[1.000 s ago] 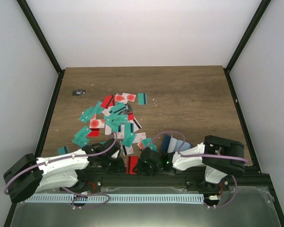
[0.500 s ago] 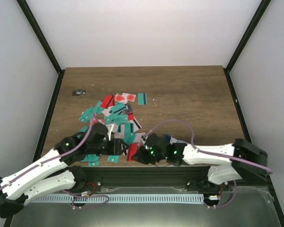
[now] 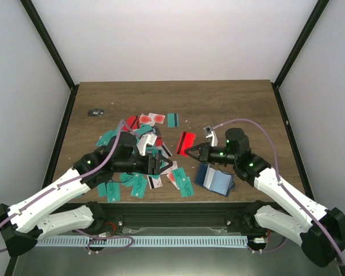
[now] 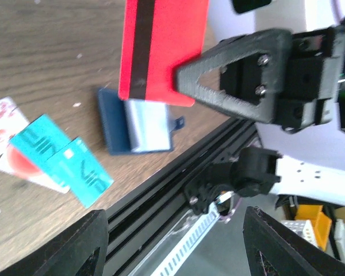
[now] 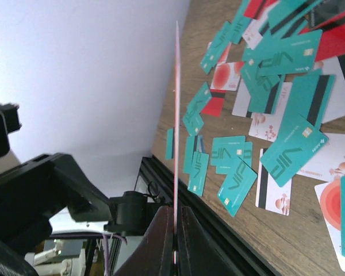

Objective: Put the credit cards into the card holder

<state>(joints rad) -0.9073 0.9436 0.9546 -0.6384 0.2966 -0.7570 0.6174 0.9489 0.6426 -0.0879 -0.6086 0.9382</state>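
Note:
My right gripper (image 3: pixel 192 151) is shut on a red credit card (image 3: pixel 186 142) with a black stripe and holds it above the table. The right wrist view shows that card (image 5: pixel 176 115) edge-on, pinched between the fingertips of the right gripper (image 5: pixel 175 221). The navy card holder (image 3: pixel 214 179) lies open near the front edge, just below that gripper. In the left wrist view the red card (image 4: pixel 161 52) hangs above the card holder (image 4: pixel 138 123). My left gripper (image 3: pixel 164 165) is open and empty at the pile's right edge; its (image 4: pixel 175 230) jaws stand wide apart.
Many teal, red and white credit cards (image 3: pixel 139 144) lie scattered left of centre, some near the front edge (image 3: pixel 132 187). A tiny black-grey object (image 3: pixel 95 112) sits at the far left. The black frame rail (image 3: pixel 178 215) runs along the near edge.
Both arms have swung out from the near edge over the table. The red card has risen from the front edge in the right gripper. The left jaws have widened.

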